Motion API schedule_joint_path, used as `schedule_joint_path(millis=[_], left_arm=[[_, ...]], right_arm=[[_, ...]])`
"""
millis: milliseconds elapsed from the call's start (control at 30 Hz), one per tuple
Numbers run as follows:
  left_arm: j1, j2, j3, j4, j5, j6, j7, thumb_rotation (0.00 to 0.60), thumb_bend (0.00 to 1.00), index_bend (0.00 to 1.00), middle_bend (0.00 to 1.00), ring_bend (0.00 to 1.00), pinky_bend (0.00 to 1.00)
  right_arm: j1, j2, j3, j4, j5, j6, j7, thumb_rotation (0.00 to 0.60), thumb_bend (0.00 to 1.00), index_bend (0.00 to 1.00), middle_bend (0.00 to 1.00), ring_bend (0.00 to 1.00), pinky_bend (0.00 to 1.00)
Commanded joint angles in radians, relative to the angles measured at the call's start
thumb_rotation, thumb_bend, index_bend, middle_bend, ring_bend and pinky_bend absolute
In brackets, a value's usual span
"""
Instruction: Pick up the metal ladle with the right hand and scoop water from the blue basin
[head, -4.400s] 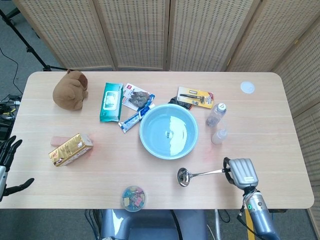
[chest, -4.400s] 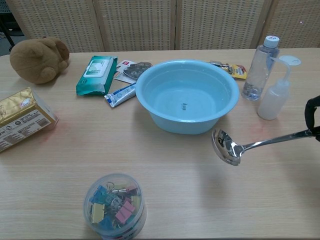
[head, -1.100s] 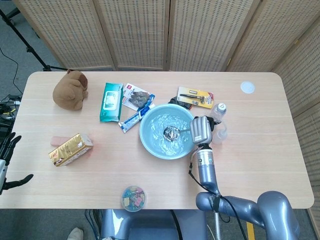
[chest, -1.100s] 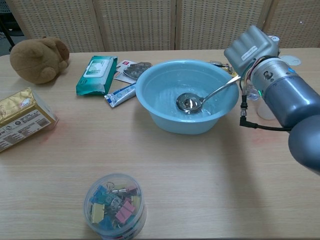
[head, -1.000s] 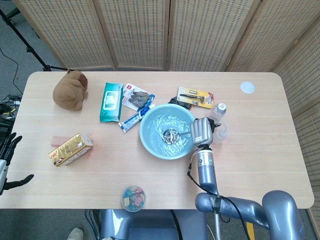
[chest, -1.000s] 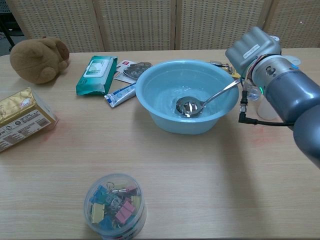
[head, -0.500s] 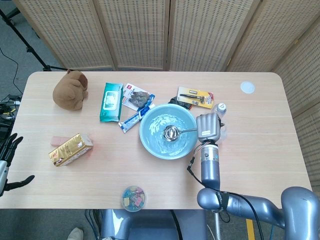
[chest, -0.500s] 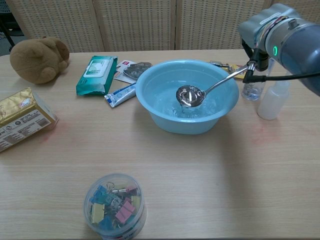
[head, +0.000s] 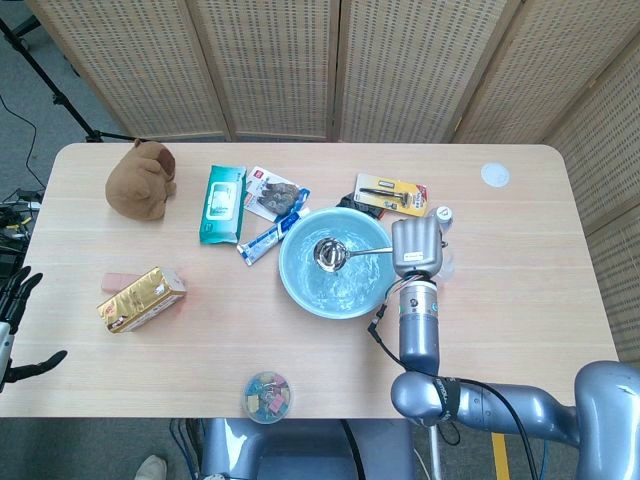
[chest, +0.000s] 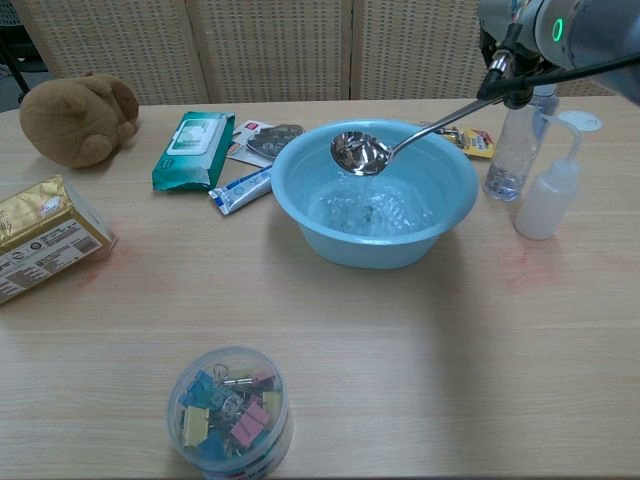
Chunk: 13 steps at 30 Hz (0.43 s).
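Observation:
My right hand (head: 416, 246) grips the handle end of the metal ladle (chest: 362, 152) and holds it above the blue basin (chest: 299, 214). The ladle's bowl (head: 328, 253) hangs over the basin's middle, clear of the rippling water (chest: 372, 212). In the chest view only the wrist and a bit of the right hand (chest: 520, 30) show at the top right edge. My left hand (head: 12, 318) is at the far left edge of the head view, off the table, fingers apart and holding nothing.
Two clear bottles (chest: 518, 130) (chest: 548, 190) stand just right of the basin. A wipes pack (chest: 193, 148), a toothpaste tube (chest: 240, 189) and packets lie to its left. A plush toy (chest: 80, 117), a gold box (chest: 45, 232) and a tub of clips (chest: 230, 411) sit further left and front.
My right hand has risen and lifted the ladle's bowl out of the water, from low inside the basin to above its rim. The water still ripples. The left hand has not moved.

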<state>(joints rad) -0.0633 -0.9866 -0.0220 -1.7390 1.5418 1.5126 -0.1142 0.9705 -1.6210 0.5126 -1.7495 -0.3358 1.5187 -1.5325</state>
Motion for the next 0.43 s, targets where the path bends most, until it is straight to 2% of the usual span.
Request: schedule_joint_path(millis=[33,433], left_arm=[[0.001,0.001,0.001,0.000,0.004,0.002,-0.002,0.600,0.00,0.00,0.00,0.00,0.00],[0.004,0.005,0.003,0.003,0.009,0.009,-0.012,0.600,0.00,0.00,0.00,0.00,0.00]], right_arm=[[0.025,0.009,-0.002,-0.017,0.020,0.033,-0.019,0.600,1.00,0.88,0.87,0.79,0.93],[0.093,0.022,0.006,-0.052,0.115,0.128,-0.058,0.600,1.00,0.88,0.87,0.79,0.93]])
